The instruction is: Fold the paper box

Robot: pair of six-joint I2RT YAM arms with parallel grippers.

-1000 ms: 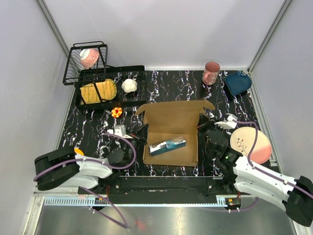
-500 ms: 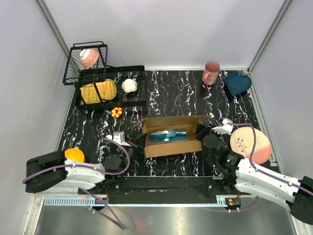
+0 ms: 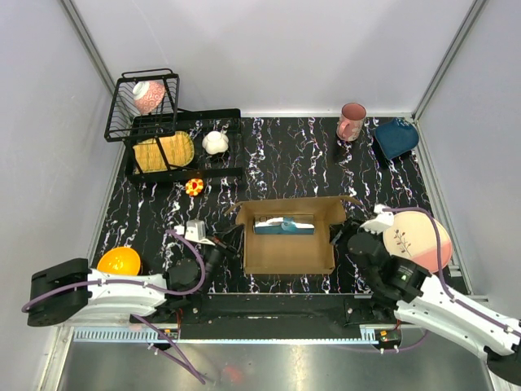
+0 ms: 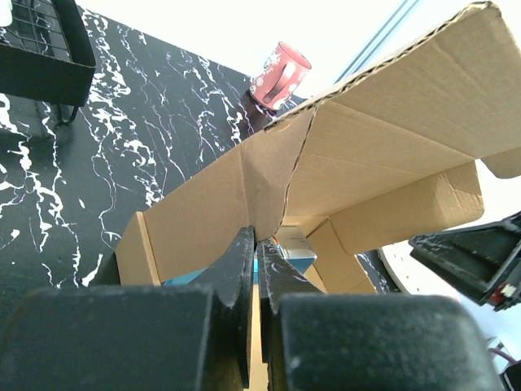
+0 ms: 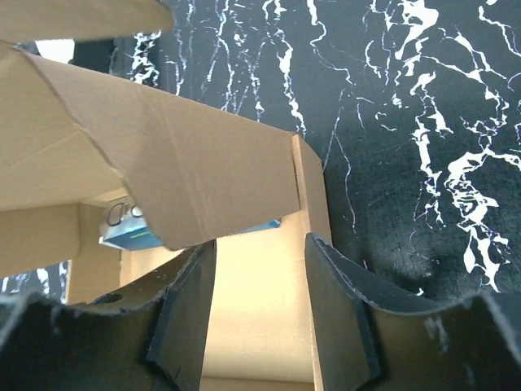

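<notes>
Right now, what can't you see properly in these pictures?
- Blue packet inside the paper box: in the top view its label is too small to read, and in both wrist views cardboard flaps cover most of it.
- Plate: top view, the right arm's cable crosses it.
- Orange bowl: top view, the left arm covers its near edge.
- Pink thing in the wire basket: top view, behind wires and too small to name.

No word, number or brand can be read anywhere. The paper box (image 3: 286, 252) is plain, unprinted cardboard. The small blue-and-white carton (image 5: 130, 236) inside it shows dark marks on its end, perhaps lettering, but too blurred to make out.
</notes>
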